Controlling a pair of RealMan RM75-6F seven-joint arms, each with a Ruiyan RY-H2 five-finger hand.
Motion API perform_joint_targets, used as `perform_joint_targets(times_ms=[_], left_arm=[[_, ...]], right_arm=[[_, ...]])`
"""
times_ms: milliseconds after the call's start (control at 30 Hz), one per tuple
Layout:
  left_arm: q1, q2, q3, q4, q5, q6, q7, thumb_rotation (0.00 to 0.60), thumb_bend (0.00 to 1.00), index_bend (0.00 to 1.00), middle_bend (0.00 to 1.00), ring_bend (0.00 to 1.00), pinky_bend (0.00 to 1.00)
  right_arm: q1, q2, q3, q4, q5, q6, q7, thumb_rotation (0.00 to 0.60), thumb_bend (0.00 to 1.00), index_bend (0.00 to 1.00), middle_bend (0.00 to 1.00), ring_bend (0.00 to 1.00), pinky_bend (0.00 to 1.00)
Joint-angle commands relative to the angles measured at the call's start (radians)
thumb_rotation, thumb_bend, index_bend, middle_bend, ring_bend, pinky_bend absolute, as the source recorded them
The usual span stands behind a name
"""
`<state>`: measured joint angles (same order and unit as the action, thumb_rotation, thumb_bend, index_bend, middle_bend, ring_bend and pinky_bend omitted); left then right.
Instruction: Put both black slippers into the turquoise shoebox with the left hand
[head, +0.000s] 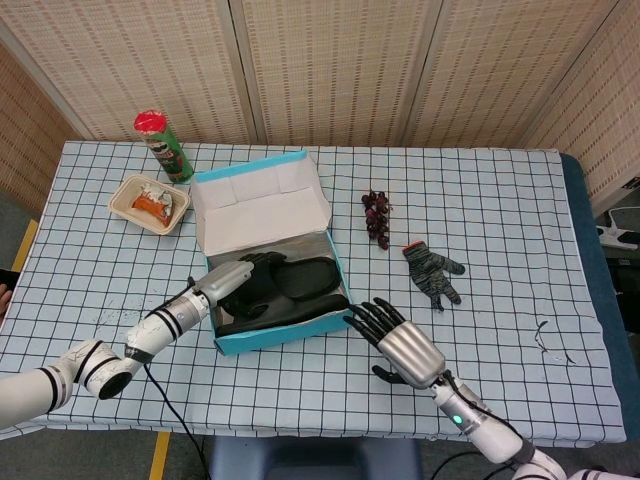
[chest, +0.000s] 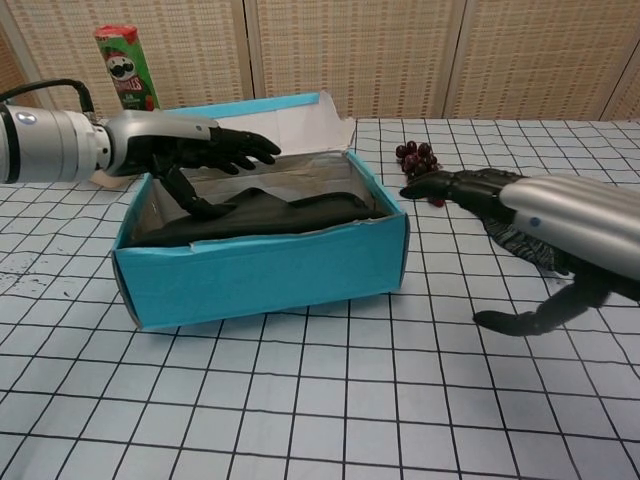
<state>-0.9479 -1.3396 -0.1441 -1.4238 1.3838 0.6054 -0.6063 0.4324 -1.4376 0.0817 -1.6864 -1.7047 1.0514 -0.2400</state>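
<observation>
- While both black slippers (head: 285, 288) lie inside the turquoise shoebox (chest: 262, 271), the left robot hand (chest: 190, 152) hovers above them, released, thumb dipped toward one.
- Right robot hand (head: 400, 343) released, fingertips near the box corner.
- Judgement: placing looks done; next, withdraw left robot hand upward.

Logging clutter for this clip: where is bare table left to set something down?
Free: the far right beyond the glove, and the front left corner. Crowded: around the shoebox, with the left hand inside, right hand alongside, grapes behind.
</observation>
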Motion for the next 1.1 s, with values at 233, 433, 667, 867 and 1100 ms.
perform_joint_targets(times_ms=[233, 433, 667, 867, 1100], left_arm=[[0.001, 0.002, -0.008, -0.02, -0.033, -0.003, 0.034, 0.6, 0.34, 0.0, 0.0, 0.0, 0.0], [0.004, 0.004, -0.014, -0.025, -0.033, 0.0, 0.02, 0.6, 0.34, 0.0, 0.0, 0.0, 0.0], [0.019, 0.012, -0.033, -0.023, -0.001, 0.031, -0.099, 0.6, 0.34, 0.0, 0.0, 0.0, 0.0], [0.032, 0.052, -0.052, -0.029, 0.056, 0.077, -0.249, 0.6, 0.34, 0.0, 0.0, 0.0, 0.0], [0.047, 0.107, -0.054, -0.054, 0.103, 0.142, -0.325, 0.6, 0.34, 0.0, 0.0, 0.0, 0.0]], right_arm=[[0.227, -0.222, 0.142, 0.065, 0.266, -0.256, -0.25, 0.6, 0.17, 0.0, 0.0, 0.0, 0.0], [0.292, -0.261, 0.155, 0.085, 0.402, -0.292, -0.377, 0.6, 0.17, 0.0, 0.0, 0.0, 0.0], [0.343, -0.293, 0.128, 0.124, 0.547, -0.281, -0.513, 0.6, 0.17, 0.0, 0.0, 0.0, 0.0], [0.381, -0.319, 0.108, 0.157, 0.616, -0.26, -0.558, 0.6, 0.17, 0.0, 0.0, 0.0, 0.0], [0.405, -0.317, 0.094, 0.137, 0.635, -0.227, -0.553, 0.6, 0.17, 0.0, 0.0, 0.0, 0.0]])
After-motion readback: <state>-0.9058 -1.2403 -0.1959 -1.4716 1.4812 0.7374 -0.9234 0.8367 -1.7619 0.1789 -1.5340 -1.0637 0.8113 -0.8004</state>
